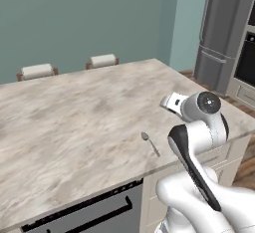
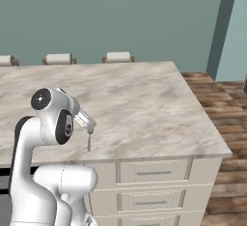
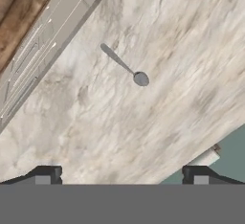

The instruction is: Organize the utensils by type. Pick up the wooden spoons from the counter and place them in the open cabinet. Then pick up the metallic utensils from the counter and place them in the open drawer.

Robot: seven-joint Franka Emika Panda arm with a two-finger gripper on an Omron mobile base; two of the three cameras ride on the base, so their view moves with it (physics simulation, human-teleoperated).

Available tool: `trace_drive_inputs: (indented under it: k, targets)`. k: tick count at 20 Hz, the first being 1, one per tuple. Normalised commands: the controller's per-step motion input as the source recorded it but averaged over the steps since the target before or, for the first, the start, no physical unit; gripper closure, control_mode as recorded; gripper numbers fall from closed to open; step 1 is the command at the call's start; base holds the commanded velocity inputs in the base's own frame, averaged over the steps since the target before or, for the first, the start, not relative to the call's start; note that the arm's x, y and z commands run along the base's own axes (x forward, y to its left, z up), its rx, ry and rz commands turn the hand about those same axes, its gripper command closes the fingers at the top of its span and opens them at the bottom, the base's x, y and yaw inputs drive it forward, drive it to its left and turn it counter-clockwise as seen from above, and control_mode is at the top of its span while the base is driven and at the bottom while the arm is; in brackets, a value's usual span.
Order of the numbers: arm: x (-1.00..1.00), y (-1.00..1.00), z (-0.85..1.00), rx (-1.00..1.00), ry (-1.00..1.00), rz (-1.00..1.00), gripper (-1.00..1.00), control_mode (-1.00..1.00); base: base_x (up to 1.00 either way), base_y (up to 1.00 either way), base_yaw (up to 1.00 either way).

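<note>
The counter point(image 1: 74, 122) is a wide slab of beige-grey marbled stone with a straight front edge and a squared right-hand corner, and most of its surface lies bare around the one small thing on it. That thing is a thin grey metal spoon point(image 1: 150, 143), lying flat near the front edge, its small round bowl pointing away from the edge and its slim handle running back toward it; in the hand view the same spoon point(image 3: 125, 66) lies diagonally on the stone, handle end close to the counter's rim, with open stone on every other side. The gripper point(image 3: 121, 174) hangs above the counter with its two dark fingertips point(image 3: 47, 174) set wide apart and nothing between them — well apart from the spoon. In the right base view the spoon's handle point(image 2: 89, 142) shows just below the white arm's wrist, near the front edge. Below the edge sit cream panelled drawer fronts point(image 2: 153, 173) with slim bar handles, and to the left a dark appliance front point(image 1: 89, 212) with a long black handle. Behind the counter's far edge stand pale-cushioned chair backs point(image 2: 118, 56) against a flat teal wall. At the far right a tall grey refrigerator point(image 1: 224, 28) stands on a brown plank floor point(image 2: 226, 104) — no writing or labels can be read anywhere
</note>
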Motion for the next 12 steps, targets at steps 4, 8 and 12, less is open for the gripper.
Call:
trace_drive_inputs:
  k: [4,8,12]
  targets:
    - [0.08,-0.05,0.00,0.03,0.00,0.02,-1.00,-1.00,0.12,-0.01,0.01]
    - [0.20,-0.07,-0.08,0.00,0.05,0.14,-1.00,-1.00,0.00,0.00,0.00]
    - [0.12,-0.01,-0.23,-0.03,0.22,0.28,-1.00,-1.00,0.00,0.00,0.00]
